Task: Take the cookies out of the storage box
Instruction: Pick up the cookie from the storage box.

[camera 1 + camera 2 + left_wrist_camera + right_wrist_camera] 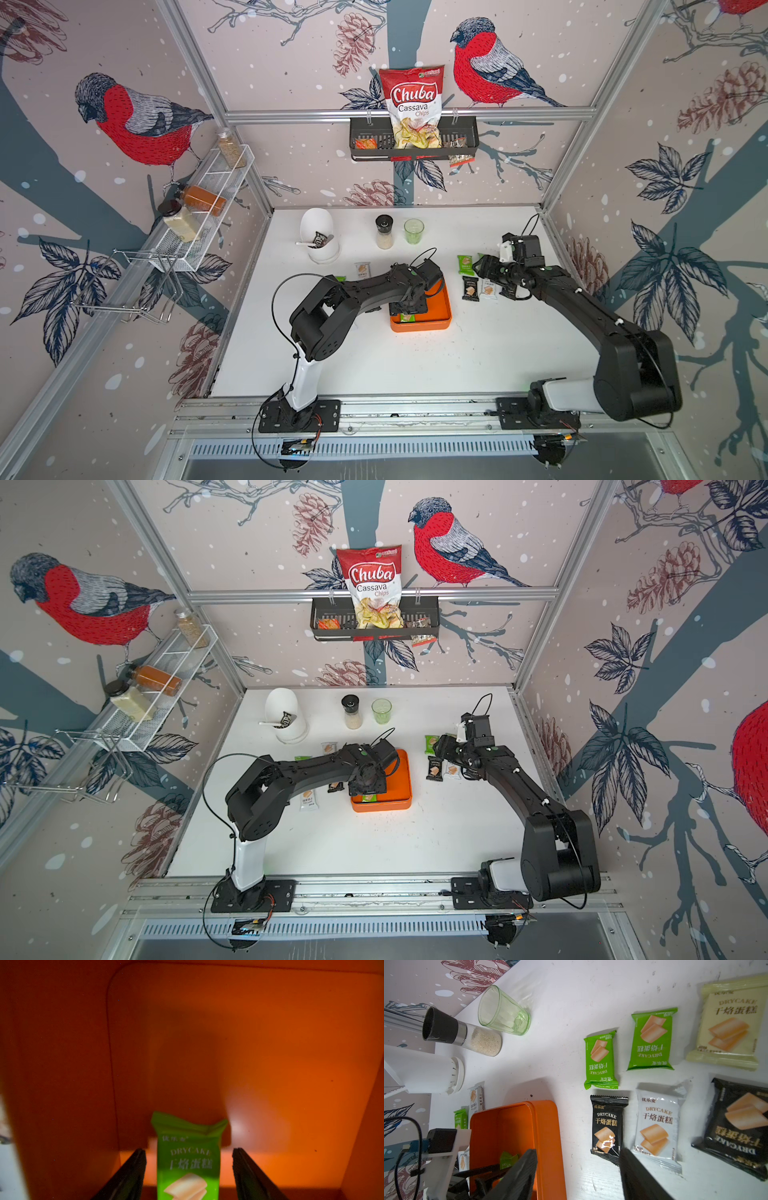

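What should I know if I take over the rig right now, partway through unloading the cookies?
Left claw: open, straddling the only green packet seen in the storage box, not gripping it yet.
Right claw: open and empty, above the table beside the box.
Done: six cookie packets lie right of the box, at least four more packets left of it.
Left: close on the green packet and lift it out.

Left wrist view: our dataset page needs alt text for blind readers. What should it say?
A green cookie packet lies in the orange storage box, between the jaws of the open left gripper, touching neither. No other packet shows.
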Robot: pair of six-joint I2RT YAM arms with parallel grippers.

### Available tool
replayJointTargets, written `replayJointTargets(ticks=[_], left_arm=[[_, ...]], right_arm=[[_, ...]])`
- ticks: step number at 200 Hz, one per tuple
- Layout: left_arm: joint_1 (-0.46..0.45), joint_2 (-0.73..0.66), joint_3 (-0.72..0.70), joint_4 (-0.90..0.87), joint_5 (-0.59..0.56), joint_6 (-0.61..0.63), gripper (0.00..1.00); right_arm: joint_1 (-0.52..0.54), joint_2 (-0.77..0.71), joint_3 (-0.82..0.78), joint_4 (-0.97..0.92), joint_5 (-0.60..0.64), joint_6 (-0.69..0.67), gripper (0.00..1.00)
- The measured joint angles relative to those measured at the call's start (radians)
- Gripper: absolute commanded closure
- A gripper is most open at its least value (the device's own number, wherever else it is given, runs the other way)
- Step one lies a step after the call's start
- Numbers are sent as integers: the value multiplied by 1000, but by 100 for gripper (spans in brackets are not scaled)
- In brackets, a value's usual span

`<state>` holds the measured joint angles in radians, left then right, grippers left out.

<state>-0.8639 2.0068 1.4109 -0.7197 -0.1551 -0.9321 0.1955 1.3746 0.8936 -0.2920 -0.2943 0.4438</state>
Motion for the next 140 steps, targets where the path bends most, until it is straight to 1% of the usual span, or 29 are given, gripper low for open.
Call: replayJointTargets(ticks=[25,44,77,98,140], left_arm=[[0,12,-2,5,1,15,30],[0,18,-2,5,-1,16,33],[-1,26,5,16,-3,23,49],[-1,28,9,20,-5,23,55],[-1,28,19,12,-5,24,56]], right_arm=[[-3,0,0,0,0,0,32],[-6,0,0,0,0,0,32],[-7,2,0,0,0,0,32],[-8,2,0,0,0,0,32],[-10,2,0,0,0,0,32]])
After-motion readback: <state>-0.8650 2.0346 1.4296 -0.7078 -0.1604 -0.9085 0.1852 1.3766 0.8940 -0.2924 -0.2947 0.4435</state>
